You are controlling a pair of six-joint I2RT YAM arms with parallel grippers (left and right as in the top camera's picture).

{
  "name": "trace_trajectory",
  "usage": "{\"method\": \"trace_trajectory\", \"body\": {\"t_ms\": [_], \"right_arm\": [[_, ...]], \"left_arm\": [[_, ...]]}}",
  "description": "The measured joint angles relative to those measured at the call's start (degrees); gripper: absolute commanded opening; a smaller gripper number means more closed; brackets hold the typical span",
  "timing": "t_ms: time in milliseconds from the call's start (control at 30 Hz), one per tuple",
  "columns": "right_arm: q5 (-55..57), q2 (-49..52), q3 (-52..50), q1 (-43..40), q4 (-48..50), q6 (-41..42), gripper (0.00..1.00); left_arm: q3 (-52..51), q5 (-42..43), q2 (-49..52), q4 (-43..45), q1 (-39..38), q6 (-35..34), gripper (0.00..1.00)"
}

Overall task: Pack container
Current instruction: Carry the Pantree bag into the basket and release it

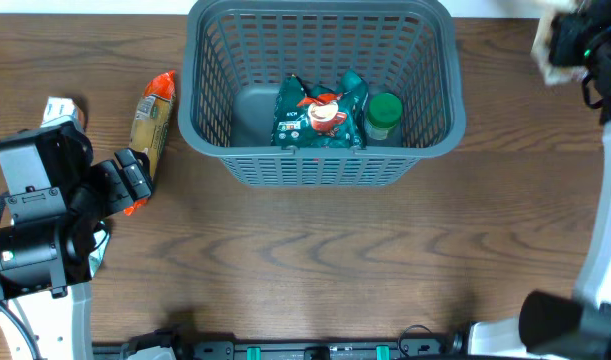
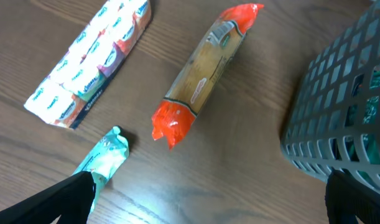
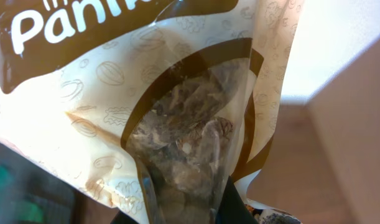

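Because the nut bag point(image 3: 177, 124) hangs right against the right wrist camera, it fills nearly that whole view. It is glossy cream film with brown bands and printed nut outlines, and a clear window shows lumpy brown pieces. Its white lettering is cut off at the top edge. The right jaws are closed on its lower end, with only parts of the dark fingers showing at the bottom of the view. From overhead that arm is blurred and half out of frame at the far right corner, and the bag is only a pale smudge.

The left jaws stand wide apart and hold nothing; just their black tips show in the bottom corners of the left wrist view. Just beyond them a small teal pouch point(image 2: 106, 155) lies flat on the wood-grain surface point(image 2: 239, 180), its near end hidden behind one tip. Past it lies a long clear pasta pack point(image 2: 202, 78) with crimped orange ends. Farther left is a soft block of tissue packets point(image 2: 90, 59), mostly covered by the arm in the overhead view.

Farthest off, the container point(image 1: 320, 165) stands mouth up at the middle of the far side, its long axis running left to right and its far rim clipped by the frame. It is dark grey plastic with lattice walls, rounded corners and a thick rim. Inside, a crinkled green packet point(image 1: 320, 115) lies just beside a green-lidded jar point(image 1: 383, 115), and the solid floor shows to their left.
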Motion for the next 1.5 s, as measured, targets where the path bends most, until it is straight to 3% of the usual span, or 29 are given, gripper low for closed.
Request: {"method": "trace_trajectory", "body": {"t_ms": [133,500,667,933,967,1033,1100,1133,1167,1500], "right_arm": [[-1.92,-1.92,2.95,6.1,-3.45,-4.98,0.01],[-5.62,1.38,2.25,29.35,-9.57,-29.24,0.01],[-5.88,4.57,2.51,32.79,-15.1,-32.83,0.01],[-5.31,21.64,2.51,32.94,-24.13,-34.14,0.06],[-5.2,23.26,2.38,32.94,-24.11,-34.18,0.11],[-5.14,25.79,2.05,32.94,-24.33,-34.27,0.34],[-5.05,27.04,1.86,32.94,-24.41,-34.42,0.77],[-5.07,27.17,1.86,32.94,-24.44,-34.47,0.93],[-5.11,27.17,1.86,32.94,-24.37,-34.4,0.99],[-5.16,27.02,3.5,32.92,-23.87,-32.2,0.99]], "left_arm": [[0.0,0.0,0.0,-0.2,0.0,0.0,0.99],[0.0,0.0,0.0,-0.22,0.0,0.0,0.99],[0.0,0.0,0.0,-0.22,0.0,0.0,0.99],[0.0,0.0,0.0,-0.22,0.0,0.0,0.99],[0.0,0.0,0.0,-0.22,0.0,0.0,0.99],[0.0,0.0,0.0,-0.22,0.0,0.0,0.99],[0.0,0.0,0.0,-0.22,0.0,0.0,0.99],[0.0,0.0,0.0,-0.22,0.0,0.0,0.99],[0.0,0.0,0.0,-0.22,0.0,0.0,0.99],[0.0,0.0,0.0,-0.24,0.0,0.02,0.99]]}}
